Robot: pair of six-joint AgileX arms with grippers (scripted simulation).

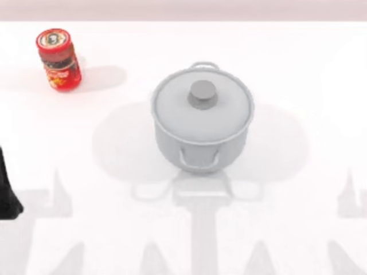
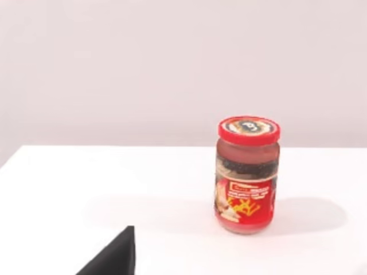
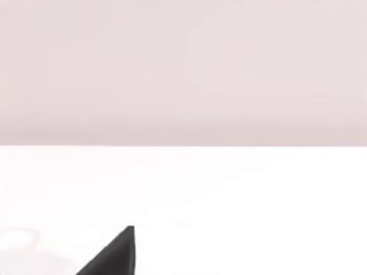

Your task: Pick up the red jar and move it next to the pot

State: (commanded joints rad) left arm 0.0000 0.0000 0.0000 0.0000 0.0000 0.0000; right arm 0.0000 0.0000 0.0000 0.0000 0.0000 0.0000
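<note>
Bright, even light washes out the white table (image 1: 298,69), with soft grey shadows beside the pot (image 1: 202,123) and red jar (image 1: 59,60).

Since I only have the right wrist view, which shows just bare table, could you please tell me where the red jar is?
Observer: The red jar stands upright near the far left corner of the table in the top view.
Operator: Thank you. And where is the pot?
Observer: The pot sits around the table's middle, well apart from the jar.
Operator: Is either arm near the jar?
Observer: Nothing touches it. The left arm shows only at the top view's left edge, nearer than the jar.
</note>
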